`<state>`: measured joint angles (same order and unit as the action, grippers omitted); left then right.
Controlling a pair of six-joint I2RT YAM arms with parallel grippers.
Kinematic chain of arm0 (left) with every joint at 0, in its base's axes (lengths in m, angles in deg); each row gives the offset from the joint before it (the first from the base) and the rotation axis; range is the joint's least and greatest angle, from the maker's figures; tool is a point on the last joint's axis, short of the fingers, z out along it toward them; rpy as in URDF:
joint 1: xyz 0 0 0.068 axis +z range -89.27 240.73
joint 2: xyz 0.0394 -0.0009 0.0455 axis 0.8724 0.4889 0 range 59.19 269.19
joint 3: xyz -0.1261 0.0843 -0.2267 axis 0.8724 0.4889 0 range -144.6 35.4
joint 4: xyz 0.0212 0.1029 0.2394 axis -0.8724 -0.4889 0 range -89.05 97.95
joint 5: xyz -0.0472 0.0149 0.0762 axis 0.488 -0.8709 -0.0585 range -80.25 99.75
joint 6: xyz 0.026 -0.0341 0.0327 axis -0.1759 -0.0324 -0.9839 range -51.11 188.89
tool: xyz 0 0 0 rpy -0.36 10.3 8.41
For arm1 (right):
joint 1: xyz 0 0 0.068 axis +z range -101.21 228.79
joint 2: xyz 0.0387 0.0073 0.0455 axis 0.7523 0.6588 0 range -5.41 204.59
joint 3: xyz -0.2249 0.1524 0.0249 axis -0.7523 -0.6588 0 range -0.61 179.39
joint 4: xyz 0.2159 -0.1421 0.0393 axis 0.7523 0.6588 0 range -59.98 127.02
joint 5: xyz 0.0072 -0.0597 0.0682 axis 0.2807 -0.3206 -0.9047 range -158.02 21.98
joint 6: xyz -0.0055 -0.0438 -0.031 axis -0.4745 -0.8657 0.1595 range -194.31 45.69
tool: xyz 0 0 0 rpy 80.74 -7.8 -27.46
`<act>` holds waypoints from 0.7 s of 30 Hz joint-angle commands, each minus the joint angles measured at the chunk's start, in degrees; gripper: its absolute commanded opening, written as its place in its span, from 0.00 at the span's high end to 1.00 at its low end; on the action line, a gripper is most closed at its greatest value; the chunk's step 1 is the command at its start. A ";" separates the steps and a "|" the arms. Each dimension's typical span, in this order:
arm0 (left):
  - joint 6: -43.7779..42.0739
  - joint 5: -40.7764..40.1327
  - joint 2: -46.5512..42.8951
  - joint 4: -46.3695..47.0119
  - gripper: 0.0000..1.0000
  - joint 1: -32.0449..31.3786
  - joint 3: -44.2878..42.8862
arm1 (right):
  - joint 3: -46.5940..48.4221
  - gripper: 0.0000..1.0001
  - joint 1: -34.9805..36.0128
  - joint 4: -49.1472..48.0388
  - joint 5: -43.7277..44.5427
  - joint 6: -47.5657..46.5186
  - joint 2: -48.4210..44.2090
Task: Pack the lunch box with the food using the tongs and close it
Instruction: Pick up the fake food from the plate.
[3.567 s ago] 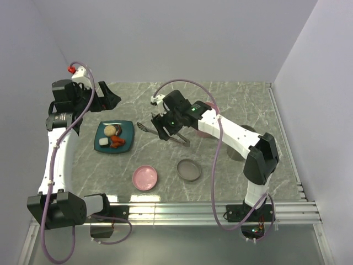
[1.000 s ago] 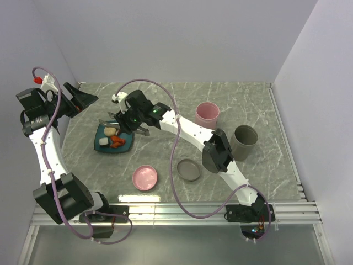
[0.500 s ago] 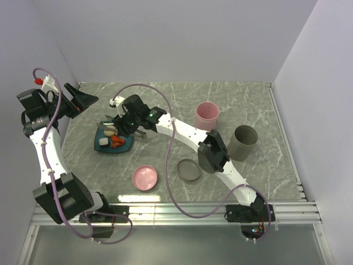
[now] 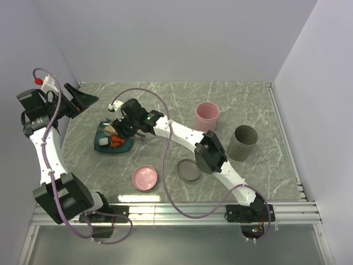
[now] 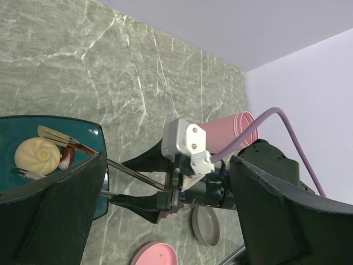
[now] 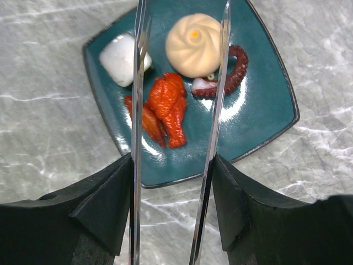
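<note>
The right gripper [image 6: 172,212], clamped on the tongs [image 6: 135,165], had arrived above the plate [image 6: 259,118], poised to pinch food [image 6: 168,105].

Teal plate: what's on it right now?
On it: white cube, beige bun, dark tentacle piece, red-orange pieces. The tongs above cover thin strips of cube and tentacle.

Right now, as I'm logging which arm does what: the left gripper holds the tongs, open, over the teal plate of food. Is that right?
Not quite. The right gripper holds the tongs, as the right wrist view shows. The rest stands: they are open over the teal plate of food. The left gripper is open and empty.
</note>
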<state>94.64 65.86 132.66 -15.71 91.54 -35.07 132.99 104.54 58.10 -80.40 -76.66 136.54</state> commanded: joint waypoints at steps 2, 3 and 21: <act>-0.71 1.98 -0.96 1.34 0.01 0.39 0.34 | 1.40 0.37 0.33 -2.59 2.10 -0.90 1.75; -0.80 1.89 -0.88 1.34 0.00 0.48 0.43 | 1.14 0.37 0.24 -2.76 2.53 -1.08 1.84; -1.59 1.98 0.09 0.54 0.01 1.01 -0.10 | -0.53 0.40 0.24 -3.02 3.51 -2.40 2.19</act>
<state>94.03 66.06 132.77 -15.89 92.07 -34.24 132.84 104.54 57.59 -76.88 -78.43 138.79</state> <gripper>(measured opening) 0.995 0.613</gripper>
